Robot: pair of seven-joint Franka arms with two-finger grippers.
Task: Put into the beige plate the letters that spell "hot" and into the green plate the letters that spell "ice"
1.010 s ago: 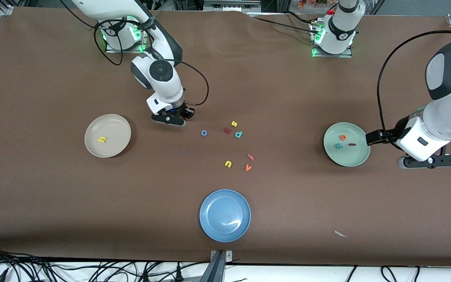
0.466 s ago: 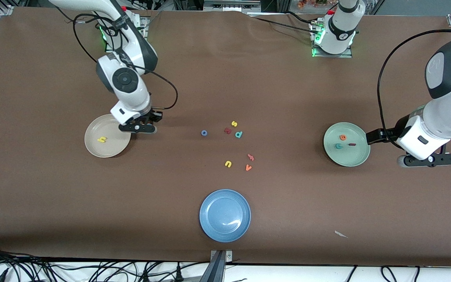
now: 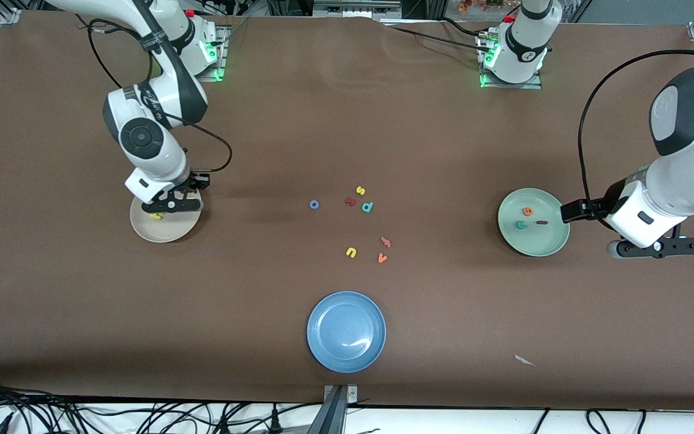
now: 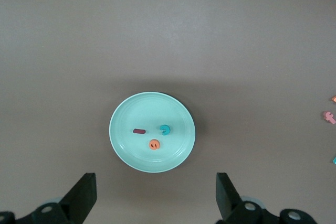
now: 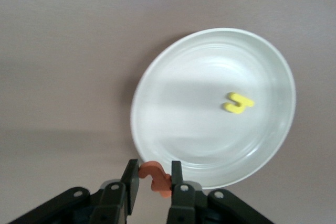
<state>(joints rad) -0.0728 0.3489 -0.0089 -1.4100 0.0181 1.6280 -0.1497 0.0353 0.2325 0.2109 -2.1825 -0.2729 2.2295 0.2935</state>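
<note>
The beige plate (image 3: 169,234) (image 5: 184,124) holds the yellow h (image 3: 156,216) (image 5: 238,103). Over the plate's rim hangs my right gripper (image 3: 167,205) (image 5: 153,173), shut on an orange hooked letter, the t (image 5: 156,180). On the brown mat at mid-table lies the blue o (image 3: 314,204). The green plate (image 3: 537,243) (image 4: 128,148) carries the orange e (image 3: 527,211) (image 4: 154,144), the teal c (image 3: 521,225) (image 4: 165,129) and the dark red i (image 3: 542,222) (image 4: 139,131). My left gripper (image 3: 654,248) (image 4: 156,186) waits open and empty beside that plate, toward the left arm's end.
Loose letters lie mid-table: dark red k (image 3: 350,201), yellow s (image 3: 360,190), teal p (image 3: 367,207), yellow u (image 3: 350,252), orange v (image 3: 382,258), a pinkish-orange one (image 3: 385,242). A blue plate (image 3: 323,349) sits nearest the camera. A white scrap (image 3: 525,360) lies nearby.
My right arm has swung from the table's middle toward the beige plate, still shut on the orange letter, and now hangs over the plate's rim. The left arm has barely shifted.
</note>
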